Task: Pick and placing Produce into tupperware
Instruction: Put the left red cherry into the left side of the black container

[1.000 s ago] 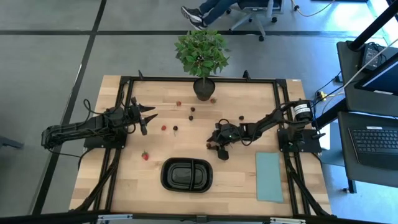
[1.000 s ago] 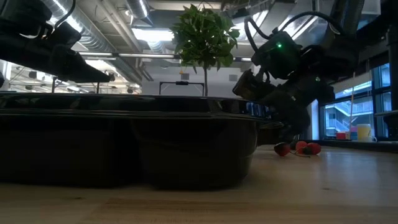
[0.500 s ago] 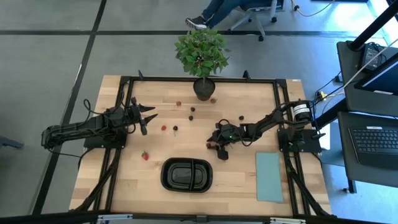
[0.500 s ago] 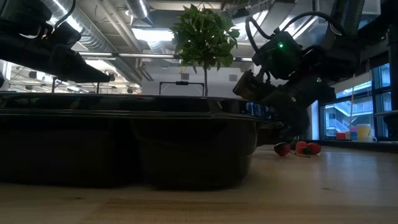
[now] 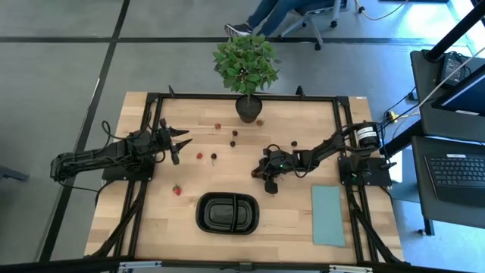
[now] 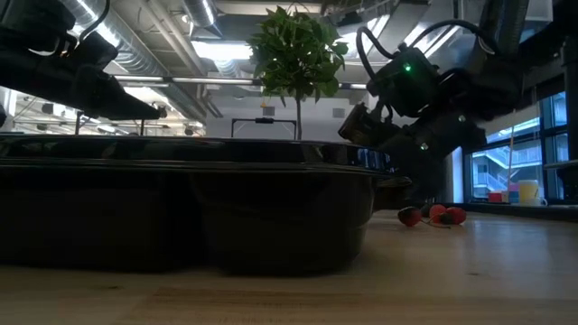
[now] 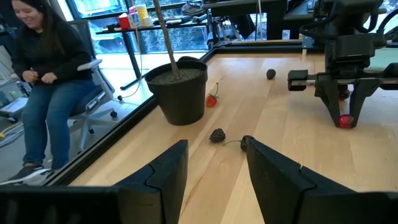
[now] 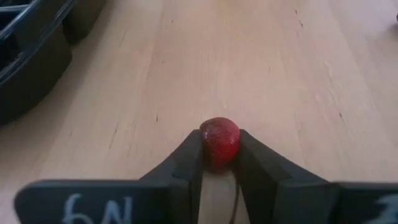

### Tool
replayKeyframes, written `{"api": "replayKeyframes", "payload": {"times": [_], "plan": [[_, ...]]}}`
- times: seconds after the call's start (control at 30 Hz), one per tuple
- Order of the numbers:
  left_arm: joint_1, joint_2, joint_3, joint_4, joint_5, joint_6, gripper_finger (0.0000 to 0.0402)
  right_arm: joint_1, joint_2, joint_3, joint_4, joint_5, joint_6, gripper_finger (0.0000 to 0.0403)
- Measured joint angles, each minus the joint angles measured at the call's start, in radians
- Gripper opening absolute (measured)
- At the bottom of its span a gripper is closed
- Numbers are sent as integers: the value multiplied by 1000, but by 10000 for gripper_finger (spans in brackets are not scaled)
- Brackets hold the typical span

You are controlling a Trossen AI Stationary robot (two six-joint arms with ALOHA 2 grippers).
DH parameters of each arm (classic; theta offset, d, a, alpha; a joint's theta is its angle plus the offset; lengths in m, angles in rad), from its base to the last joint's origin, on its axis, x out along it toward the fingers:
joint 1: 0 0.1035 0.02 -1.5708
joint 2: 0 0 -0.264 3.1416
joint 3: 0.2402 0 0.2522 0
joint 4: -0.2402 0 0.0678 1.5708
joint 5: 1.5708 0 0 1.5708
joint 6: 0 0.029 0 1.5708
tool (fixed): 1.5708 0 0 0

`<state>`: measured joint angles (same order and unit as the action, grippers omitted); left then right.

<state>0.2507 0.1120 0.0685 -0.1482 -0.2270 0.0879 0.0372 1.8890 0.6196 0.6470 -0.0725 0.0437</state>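
My right gripper (image 8: 219,155) is shut on a small red piece of produce (image 8: 219,140), low over the wood just right of the table's middle (image 5: 266,177). The left wrist view also shows that gripper (image 7: 346,117) holding the red piece (image 7: 346,121). The black two-compartment tupperware (image 5: 200,213) lies near the front edge, left of the right gripper; its dark wall (image 8: 31,59) shows in the right wrist view. More red and dark produce (image 5: 200,156) is scattered across the back half. My left gripper (image 5: 182,139) hovers open at the left, holding nothing.
A potted plant (image 5: 247,72) stands at the back centre, with its pot (image 7: 180,90) close to loose produce (image 7: 217,135). A pale teal sheet (image 5: 327,215) lies at the front right. A person (image 7: 43,81) sits beyond the table's back edge.
The right gripper's fingers have come together on the red piece near the table's middle. The left arm has not moved.
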Motion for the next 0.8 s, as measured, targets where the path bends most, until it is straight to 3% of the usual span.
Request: {"api": "replayKeyframes", "payload": {"times": [0.3, 0.8], "plan": [[0, 0, 0, 0, 0, 0, 159, 11, -87, 103, -111, -8, -76, 91], [0, 0, 0, 0, 0, 0, 159, 80, -96, 473, -455, -9, -261, 91]]}}
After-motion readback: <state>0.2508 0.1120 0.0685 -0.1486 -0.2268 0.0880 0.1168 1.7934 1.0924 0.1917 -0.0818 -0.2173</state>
